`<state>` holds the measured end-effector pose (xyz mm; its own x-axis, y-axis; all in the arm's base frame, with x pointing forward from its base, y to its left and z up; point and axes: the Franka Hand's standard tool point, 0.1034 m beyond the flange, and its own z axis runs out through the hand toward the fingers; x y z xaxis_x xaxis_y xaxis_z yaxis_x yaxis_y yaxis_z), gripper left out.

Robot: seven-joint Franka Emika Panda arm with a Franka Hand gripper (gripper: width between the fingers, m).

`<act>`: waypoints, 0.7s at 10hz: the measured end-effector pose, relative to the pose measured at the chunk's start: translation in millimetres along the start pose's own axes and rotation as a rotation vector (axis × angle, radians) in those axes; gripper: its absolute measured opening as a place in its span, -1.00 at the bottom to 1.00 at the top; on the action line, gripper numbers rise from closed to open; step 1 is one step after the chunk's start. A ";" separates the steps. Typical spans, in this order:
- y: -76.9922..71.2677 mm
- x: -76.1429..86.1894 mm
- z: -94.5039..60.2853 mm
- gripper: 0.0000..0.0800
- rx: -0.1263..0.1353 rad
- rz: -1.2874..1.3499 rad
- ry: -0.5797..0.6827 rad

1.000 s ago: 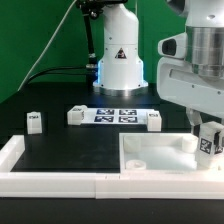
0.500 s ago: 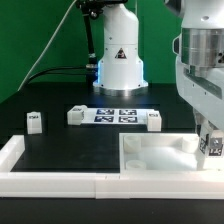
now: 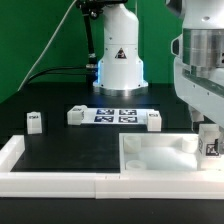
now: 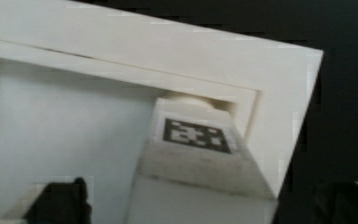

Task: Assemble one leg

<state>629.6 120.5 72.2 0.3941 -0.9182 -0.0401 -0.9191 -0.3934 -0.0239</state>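
White block-shaped plastic leg [image 3: 211, 143] with a black-and-white square tag, released from the tool [image 3: 210, 150].
Beneath the tool, its tagged face shows; the lower end meets the white tray-like tabletop's [image 3: 150, 160] corner.

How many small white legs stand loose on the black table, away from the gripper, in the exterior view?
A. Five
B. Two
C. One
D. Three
D: one leg stands alone toward the exterior view's left, and two more stand at either end of the marker board.
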 end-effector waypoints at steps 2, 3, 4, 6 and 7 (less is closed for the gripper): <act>-0.7 -2.9 0.6 0.61 0.001 -0.250 0.001; -1.0 -4.9 0.8 0.62 0.001 -0.318 -0.001; -1.2 -5.5 0.9 0.62 -0.002 -0.467 0.005; -1.8 -6.9 1.1 0.62 -0.010 -0.657 0.017; -1.5 -6.1 1.1 0.62 -0.018 -0.796 0.024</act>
<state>628.6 126.7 71.4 0.9322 -0.3619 0.0038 -0.3617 -0.9321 -0.0198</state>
